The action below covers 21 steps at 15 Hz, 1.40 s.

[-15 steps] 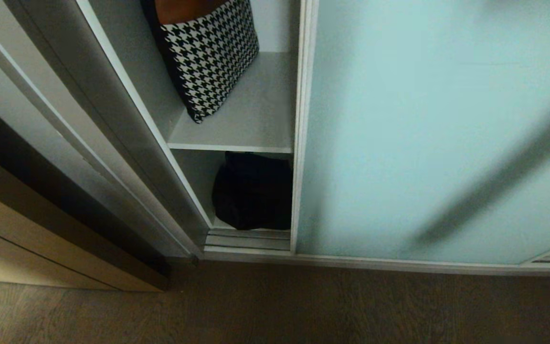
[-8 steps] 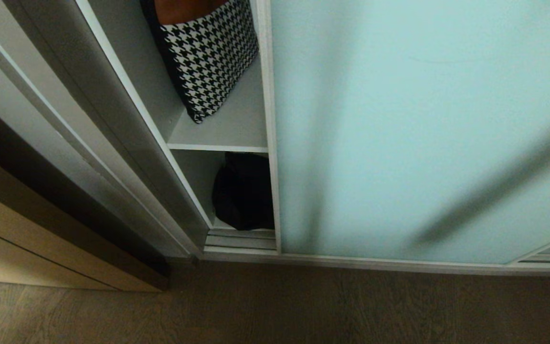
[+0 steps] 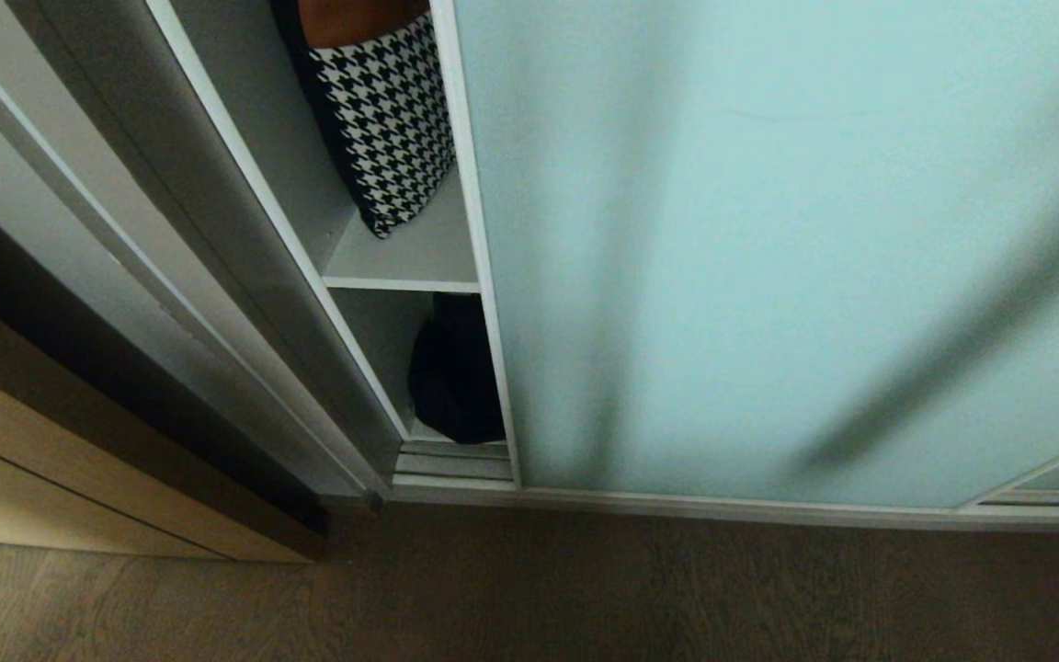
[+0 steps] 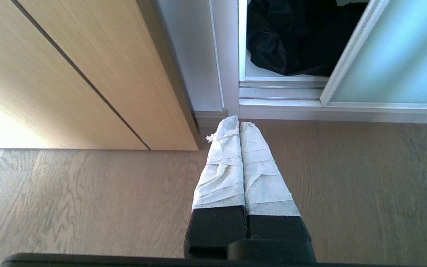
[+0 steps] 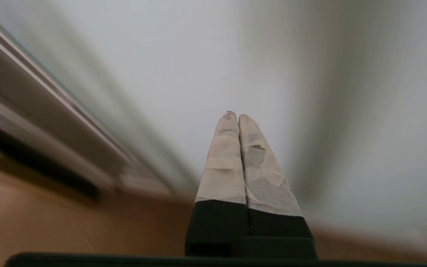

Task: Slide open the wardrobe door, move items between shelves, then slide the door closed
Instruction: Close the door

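Sliding wardrobe door [image 3: 768,257] nearly shut over shelves [image 3: 401,267]; wood floor [image 3: 529,588]; both grippers' fingers [image 4: 252,155] pressed together.

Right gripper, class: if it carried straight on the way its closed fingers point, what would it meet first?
Probably the sliding wardrobe door: the right gripper points at that frosted pane, nothing between, though motion blur leaves the gap unclear.

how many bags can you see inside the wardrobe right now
2. A houndstooth bag stands on the upper shelf; a black bag sits on the compartment below. The sliding door covers the rest, so more may be hidden.
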{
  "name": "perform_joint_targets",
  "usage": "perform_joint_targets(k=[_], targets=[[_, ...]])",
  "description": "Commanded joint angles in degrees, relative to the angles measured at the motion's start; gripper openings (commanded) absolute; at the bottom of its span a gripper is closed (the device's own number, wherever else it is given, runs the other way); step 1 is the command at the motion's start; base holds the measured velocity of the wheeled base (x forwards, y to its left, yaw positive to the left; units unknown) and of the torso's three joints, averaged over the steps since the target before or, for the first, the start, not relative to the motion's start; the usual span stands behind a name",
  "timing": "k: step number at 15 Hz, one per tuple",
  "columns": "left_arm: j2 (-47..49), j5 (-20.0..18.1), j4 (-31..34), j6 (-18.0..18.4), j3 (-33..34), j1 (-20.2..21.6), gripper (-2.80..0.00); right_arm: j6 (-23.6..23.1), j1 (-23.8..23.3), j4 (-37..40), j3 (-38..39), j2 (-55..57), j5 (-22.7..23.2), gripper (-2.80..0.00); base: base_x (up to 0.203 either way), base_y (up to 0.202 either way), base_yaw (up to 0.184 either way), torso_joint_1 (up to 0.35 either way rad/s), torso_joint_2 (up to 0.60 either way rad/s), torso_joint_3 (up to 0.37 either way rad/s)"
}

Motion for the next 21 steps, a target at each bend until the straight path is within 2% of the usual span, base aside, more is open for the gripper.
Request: perform_joint_targets(k=[1, 3, 5, 7, 10, 11, 13, 14, 15, 17, 18, 19, 21], targets=[[0.08, 0.0, -0.01, 0.03, 0.0, 0.02, -2.8, -2.14, -1.65, -0.1, 15.85, -14.43, -0.6, -2.8, 0.0, 0.0, 0.0, 0.0, 0.0, 0.0], [0.08, 0.0, -0.01, -0.02, 0.0, 0.02, -2.8, -4.85, -1.56, 0.04, 26.7, -24.56, -1.38, -2.8, 0.0, 0.0, 0.0, 0.0, 0.0, 0.0], [0.08, 0.0, -0.01, -0.06, 0.0, 0.02, -2.8, -6.28, -0.93, -1.24, 36.39, -28.55, -4.22, -2.8, 0.0, 0.0, 0.0, 0.0, 0.0, 0.0], [0.08, 0.0, -0.01, -0.06, 0.0, 0.02, -2.8, -7.15, 3.41, -0.72, 43.16, -32.33, -8.22, -2.8, 0.0, 0.0, 0.0, 0.0, 0.0, 0.0], [0.08, 0.0, -0.1, -0.06, 0.0, 0.02, -2.8, -7.67, 3.3, 0.08, 52.13, -42.3, -9.19, -2.8, 0.0, 0.0, 0.0, 0.0, 0.0, 0.0], [0.08, 0.0, -0.1, -0.06, 0.0, 0.02, -2.8, -7.83, 3.25, -2.04, 56.7, -43.62, -9.42, -2.8, 0.0, 0.0, 0.0, 0.0, 0.0, 0.0], [0.08, 0.0, -0.1, -0.06, 0.0, 0.02, -2.8, -7.86, 3.19, -14.54, 67.5, -43.78, -9.74, -2.8, 0.0, 0.0, 0.0, 0.0, 0.0, 0.0], [0.08, 0.0, -0.1, -0.06, 0.0, 0.02, -2.8, -7.93, 3.16, -17.42, 71.02, -43.79, -9.8, -2.8, 0.0, 0.0, 0.0, 0.0, 0.0, 0.0], [0.08, 0.0, -0.1, -0.06, 0.0, 0.02, -2.8, -7.94, 3.13, -18.07, 72.44, -43.78, -9.82, -2.8, 0.0, 0.0, 0.0, 0.0, 0.0, 0.0], [0.08, 0.0, -0.1, -0.06, 0.0, 0.02, -2.8, -7.65, 3.09, -18.49, 69.88, -43.81, -9.94, -2.8, 0.0, 0.0, 0.0, 0.0, 0.0, 0.0], [0.08, 0.0, -0.1, -0.06, 0.0, 0.02, -2.8, -6.55, 3.09, -18.83, 70.18, -43.84, -12.06, -2.8, 0.0, 0.0, 0.0, 0.0, 0.0, 0.0], [0.08, 0.0, -0.1, -0.06, 0.0, 0.02, -2.8, -4.28, 3.09, -19.96, 70.83, -43.85, -13.66, -2.8, 0.0, 0.0, 0.0, 0.0, 0.0, 0.0], [0.08, 0.0, -0.1, -0.06, 0.0, 0.02, -2.8, 0.91, 3.08, -21.36, 71.33, -43.83, -12.88, -2.8, 0.0, 0.0, 0.0, 0.0, 0.0, 0.0]])
